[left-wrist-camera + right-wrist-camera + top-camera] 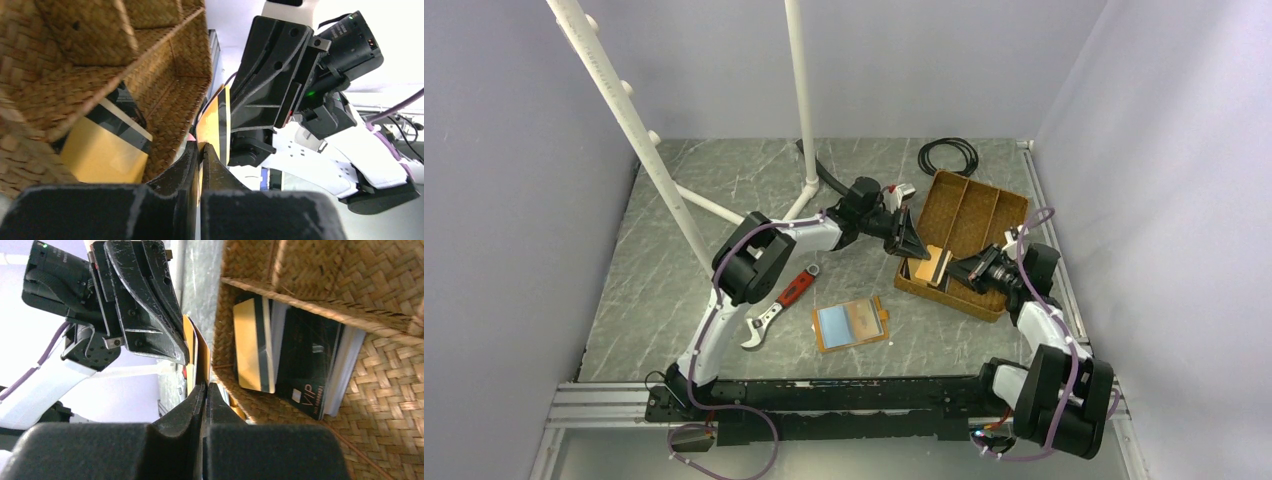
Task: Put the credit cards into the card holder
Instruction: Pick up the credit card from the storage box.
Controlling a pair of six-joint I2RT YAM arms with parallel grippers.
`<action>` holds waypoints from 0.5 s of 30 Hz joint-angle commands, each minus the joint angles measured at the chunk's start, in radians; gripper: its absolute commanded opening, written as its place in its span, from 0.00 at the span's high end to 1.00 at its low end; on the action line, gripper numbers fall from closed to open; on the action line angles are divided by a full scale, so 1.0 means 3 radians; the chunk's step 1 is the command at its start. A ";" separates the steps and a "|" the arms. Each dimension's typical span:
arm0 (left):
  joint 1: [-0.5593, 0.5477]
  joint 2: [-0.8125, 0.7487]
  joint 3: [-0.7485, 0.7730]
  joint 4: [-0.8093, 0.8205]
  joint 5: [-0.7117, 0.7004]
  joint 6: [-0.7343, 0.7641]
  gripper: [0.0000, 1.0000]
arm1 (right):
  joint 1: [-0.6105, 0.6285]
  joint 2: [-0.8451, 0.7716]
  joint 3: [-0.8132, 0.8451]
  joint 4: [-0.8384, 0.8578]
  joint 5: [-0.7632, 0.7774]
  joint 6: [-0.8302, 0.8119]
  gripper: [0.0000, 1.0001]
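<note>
A gold credit card with a black stripe [935, 265] is held roughly flat above the near left corner of the brown woven tray [999, 215]. My left gripper [916, 245] is shut on one end of it, and my right gripper [952, 268] is shut on the other. The card shows in the left wrist view [215, 122] and the right wrist view [192, 352]. Several more cards lie in the tray: a gold one [252, 345] and a black VIP one [307, 360]. The orange-tan card holder [852, 323] lies open on the table, apart from both grippers.
A red-handled wrench [779, 305] lies left of the card holder. A coil of black cable [948, 155] sits at the back. White pipe posts [639, 140] stand at the back left, with a foot near the left arm.
</note>
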 commanded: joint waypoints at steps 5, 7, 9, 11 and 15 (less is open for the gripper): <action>0.0057 0.0204 0.0273 -0.0571 -0.0394 0.0359 0.79 | 0.0009 0.0317 0.0232 -0.0205 0.0219 -0.0313 1.00; 0.0062 0.0209 0.0311 -0.0673 -0.0438 0.0410 0.72 | 0.0009 0.0362 0.0276 -0.0249 0.0251 -0.0378 1.00; 0.0073 0.0211 0.0322 -0.0708 -0.0473 0.0411 0.63 | 0.0014 0.0442 0.0296 -0.0191 0.0221 -0.0355 1.00; 0.0073 0.0181 0.0316 -0.0794 -0.0526 0.0452 0.59 | 0.0023 0.0529 0.0340 -0.0223 0.0224 -0.0375 1.00; 0.0076 0.0054 0.0259 -0.0973 -0.0632 0.0580 0.52 | 0.0030 0.0501 0.0493 -0.0561 0.0393 -0.0555 1.00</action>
